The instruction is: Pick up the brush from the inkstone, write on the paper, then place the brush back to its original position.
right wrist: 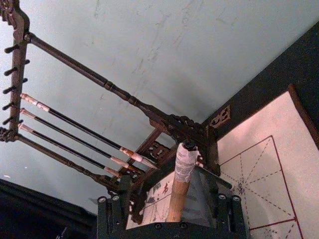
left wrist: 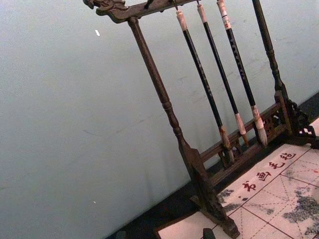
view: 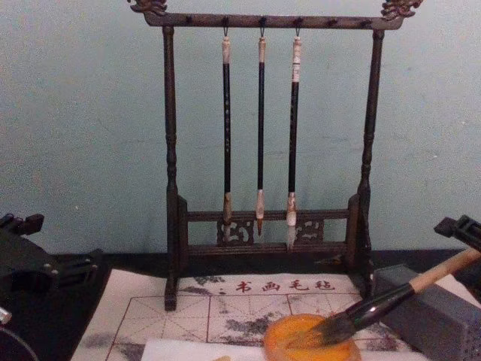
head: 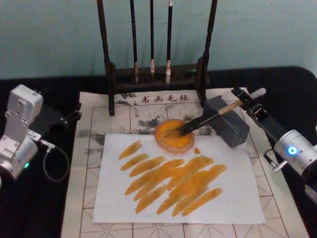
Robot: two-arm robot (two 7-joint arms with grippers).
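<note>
While I look down from the head view, the brush [head: 205, 119] lies tilted, its bushy tip in the inkstone [head: 174, 136], its shaft propped on the grey block [head: 226, 121]. My right gripper [head: 249, 102] is at the wood end; I'm not clamped there. The paper [head: 223, 198] carries orange strokes. My left gripper [head: 20, 130] sits parked beside the mat.

Right wrist view: the handle [right wrist: 179, 189] runs up between my jaws, not touching them. It looks light and stiff with a soft tip, so hold the wood.

Chest view: the handle's end is cut off at the edge.
</note>
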